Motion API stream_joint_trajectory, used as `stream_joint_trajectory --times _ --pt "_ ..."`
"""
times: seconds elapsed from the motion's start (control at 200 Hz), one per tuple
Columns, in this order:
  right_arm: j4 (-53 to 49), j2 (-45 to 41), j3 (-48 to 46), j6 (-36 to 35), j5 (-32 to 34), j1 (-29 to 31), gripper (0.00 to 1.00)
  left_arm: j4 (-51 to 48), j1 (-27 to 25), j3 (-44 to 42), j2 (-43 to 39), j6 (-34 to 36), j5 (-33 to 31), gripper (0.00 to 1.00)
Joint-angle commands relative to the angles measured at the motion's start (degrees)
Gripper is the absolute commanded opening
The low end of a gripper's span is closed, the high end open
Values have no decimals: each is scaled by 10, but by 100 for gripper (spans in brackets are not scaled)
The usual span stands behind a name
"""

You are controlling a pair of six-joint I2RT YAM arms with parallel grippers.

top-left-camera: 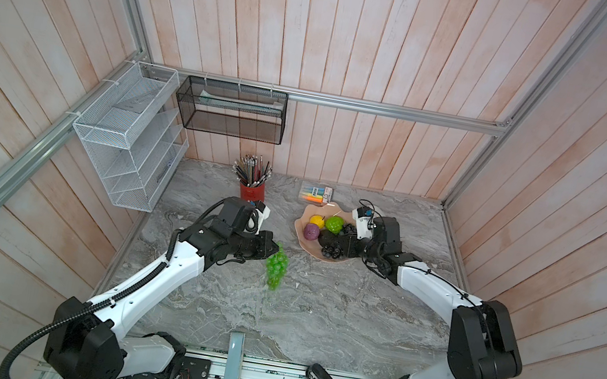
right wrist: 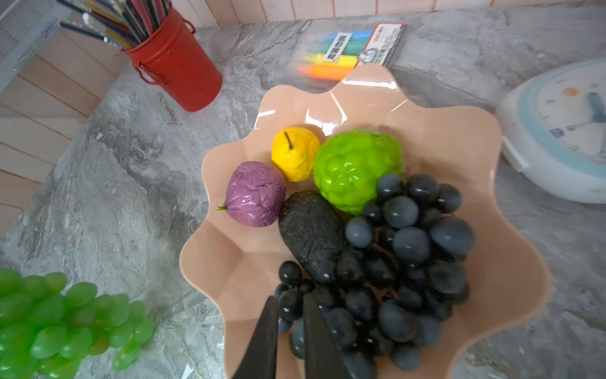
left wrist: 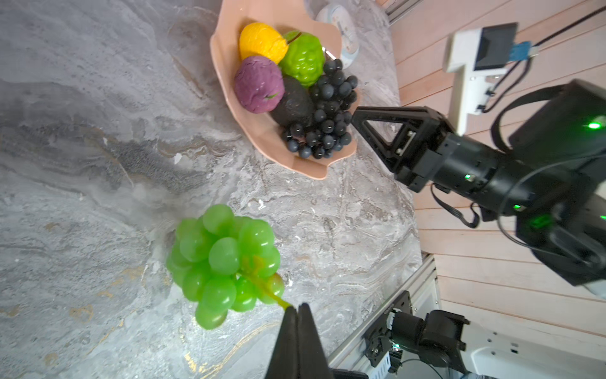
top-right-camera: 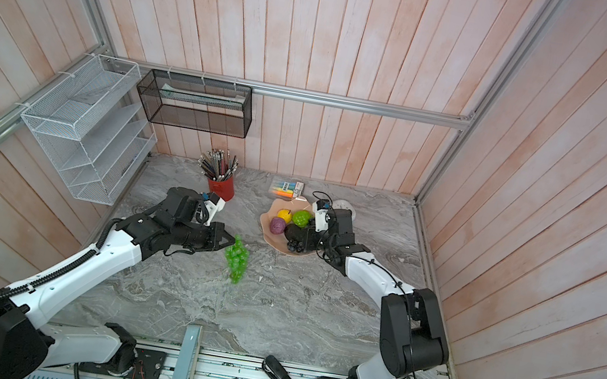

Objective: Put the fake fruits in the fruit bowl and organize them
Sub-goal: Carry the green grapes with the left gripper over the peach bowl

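Fake fruits, lot of six, entered nearest first; every place is given from the fruit bowl.

1. Green grape bunch: outside the bowl, near its near-left rim. It hung by its stem from the left gripper, whose jaws were clenched on the stem tip alone. It looked clear of the tabletop and showed blurred in both top views.
2. Right gripper: at the bowl's near-right rim, jaws narrowly apart with dark grapes between the tips. Whether they clamped anything could not be told.
3. Black-purple grape bunch: inside, near-right part, touching the avocado.
4. Dark oval avocado: inside, middle.
5. Purple ball: inside, left of middle.
6. Bumpy green ball and yellow stemmed fruit: inside, far part, touching each other.
7. Beyond the far rim: clock, highlighter pack, red pencil cup.

Hazards, as judged:
- The tip-only hold on a thin stem was weak. A swing or jerk could slip the bunch onto the tabletop short of the bowl.
- Bare floor remained only at the bowl's near-left. A low approach could catch the wavy rim and shove or tip the dish.
- A drop onto the purple ball could roll it out.
- With both grippers at the bowl, the arms could clash.
- A grape caught between the right jaws could drag the dark bunch over the rim on withdrawal.
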Motion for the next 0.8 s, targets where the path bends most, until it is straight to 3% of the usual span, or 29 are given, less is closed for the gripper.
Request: stream_joint_trajectory --times 0.0,0.41,0.795 --pt "42 -24 -17 25 -32 -8 16 -7 -17 51 10 -5 34 0" --pt "62 -57 -34 31 -40 -17 15 14 -73 275 172 11 87 0" --pt "111 -126 -126 57 -42 -92 15 38 -88 428 309 -1 120 0"
